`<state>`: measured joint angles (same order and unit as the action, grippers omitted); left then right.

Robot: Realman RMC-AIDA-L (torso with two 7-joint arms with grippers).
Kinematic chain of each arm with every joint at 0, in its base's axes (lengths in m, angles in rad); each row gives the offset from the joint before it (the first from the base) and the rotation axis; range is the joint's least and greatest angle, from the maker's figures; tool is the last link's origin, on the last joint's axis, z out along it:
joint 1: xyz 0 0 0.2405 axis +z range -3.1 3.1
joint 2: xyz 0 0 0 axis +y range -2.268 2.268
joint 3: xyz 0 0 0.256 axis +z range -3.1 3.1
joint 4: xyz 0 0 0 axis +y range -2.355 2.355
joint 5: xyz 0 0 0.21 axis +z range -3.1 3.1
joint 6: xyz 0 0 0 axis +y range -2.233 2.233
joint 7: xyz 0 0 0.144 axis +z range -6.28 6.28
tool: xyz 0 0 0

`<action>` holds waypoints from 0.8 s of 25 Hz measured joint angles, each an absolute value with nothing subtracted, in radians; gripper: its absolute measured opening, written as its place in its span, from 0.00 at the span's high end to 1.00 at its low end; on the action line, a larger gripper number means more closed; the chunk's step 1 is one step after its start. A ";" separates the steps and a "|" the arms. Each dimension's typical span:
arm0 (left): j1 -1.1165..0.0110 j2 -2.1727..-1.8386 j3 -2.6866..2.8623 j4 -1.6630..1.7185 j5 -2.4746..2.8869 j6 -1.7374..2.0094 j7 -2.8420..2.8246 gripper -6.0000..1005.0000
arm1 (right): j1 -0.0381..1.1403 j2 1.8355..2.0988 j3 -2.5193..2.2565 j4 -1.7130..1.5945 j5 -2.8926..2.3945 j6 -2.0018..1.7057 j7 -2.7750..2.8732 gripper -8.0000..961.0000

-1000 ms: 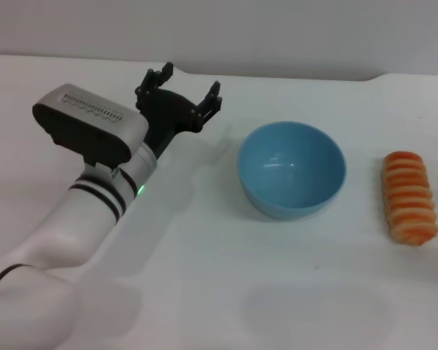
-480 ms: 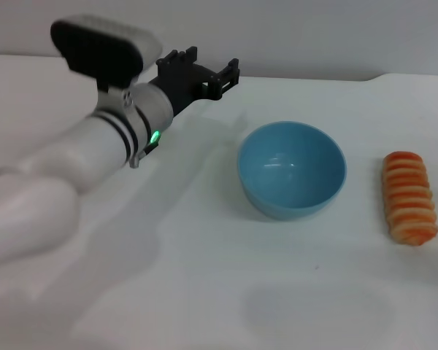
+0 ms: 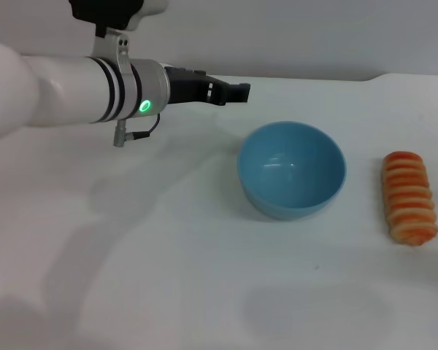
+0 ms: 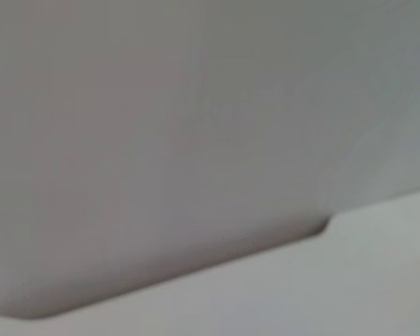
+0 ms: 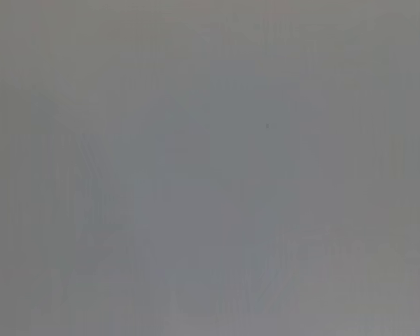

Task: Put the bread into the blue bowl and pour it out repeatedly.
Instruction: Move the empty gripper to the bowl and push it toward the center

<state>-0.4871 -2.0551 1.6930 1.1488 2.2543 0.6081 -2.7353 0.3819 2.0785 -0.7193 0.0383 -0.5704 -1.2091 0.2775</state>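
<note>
Our left gripper [image 3: 237, 92] is raised above the table [image 3: 168, 277], level with the far edge and a little to the left of the blue bowl [image 3: 292, 169]. The arm reaches across from the left side of the head view. The gripper is turned edge-on to us there, so we cannot tell whether it is released or clenched, and it carries nothing that we can see. Its own wrist view shows only the wall and the table's far edge. Our right arm is not in the head view, and its wrist view is blank grey, so we can say nothing about it.

The blue bowl stands upright and empty near the middle of the table. The bread [image 3: 408, 197] lies on its flat side well to the right of the bowl, apart from it, with its long axis running roughly away from us.

We judge that the pick has not begun. The bread lies beyond the bowl from our left gripper, so we should pass over or behind the rim rather than sweep low and knock the bowl. We should then come down across the loaf's short width, at its middle, so that it hangs level. The bread looks about as long as the bowl is wide, so we should release it low and centred.
</note>
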 joint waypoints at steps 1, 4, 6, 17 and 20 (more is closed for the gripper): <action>-0.492 -2.055 1.677 1.150 2.254 0.646 -2.730 0.15 | 0.382 2.078 -0.719 0.038 -0.570 -1.209 0.277 0.27; -0.510 -2.056 1.652 1.137 2.254 0.720 -2.730 0.14 | 0.382 2.079 -0.719 0.038 -0.571 -1.209 0.275 0.27; -0.521 -2.058 1.654 1.127 2.251 0.761 -2.734 0.14 | 0.383 2.079 -0.719 0.038 -0.571 -1.209 0.275 0.27; -0.572 -2.063 1.684 1.015 2.104 0.793 -2.695 0.14 | 0.384 2.077 -0.709 0.034 -0.571 -1.202 0.270 0.27; -0.591 -2.066 1.699 0.967 2.083 0.760 -2.679 0.14 | 0.383 2.077 -0.701 0.033 -0.571 -1.203 0.270 0.27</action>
<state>-0.5906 -2.0663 1.6994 0.9665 2.0828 0.7598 -2.6790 0.3830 2.0770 -0.7014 0.0329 -0.5707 -1.2030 0.2700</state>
